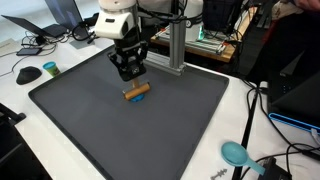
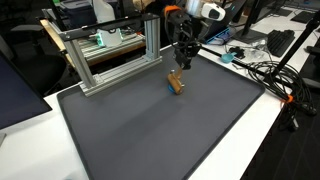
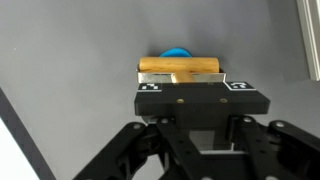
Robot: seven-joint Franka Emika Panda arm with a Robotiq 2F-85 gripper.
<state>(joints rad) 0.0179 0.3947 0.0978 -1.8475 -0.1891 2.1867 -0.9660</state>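
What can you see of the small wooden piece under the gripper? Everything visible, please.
The wooden piece is a short, light tan bar or cylinder that looks like wood, with a separate blue thing beneath it, seen in the wrist view. It is held over the dark grey mat, in the half nearer the aluminium frame. The gripper is above it, jaws narrowed; the wrist view shows the bar just beyond the fingertips. They grip it by its handle. Apart from the blue thing, nothing else is near it.
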